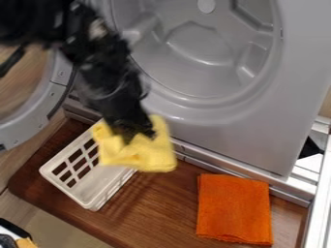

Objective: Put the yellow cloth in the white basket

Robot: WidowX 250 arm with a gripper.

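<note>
One yellow cloth point(150, 156) pinched in my gripper point(134, 133), hanging partly over the upper end of the white basket point(98, 181). I see the basket on the brown wooden surface point(165, 208), orange cloth point(234, 209) lying well apart, lower right.

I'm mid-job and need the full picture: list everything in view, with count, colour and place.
Yellow cloth: one, yellow, hanging from the gripper over the basket's upper right part
Basket: one, white, on the board, left of centre
Orange cloth: one, orange, folded, lower right
Board: one, brown wood, below the machine
Machine: one, grey, round opening, top
Round door: one, grey-rimmed, open, left
Rail: white, right edge
Arm: one, black, from upper left
Gripper: one, black, at the yellow cloth
</note>
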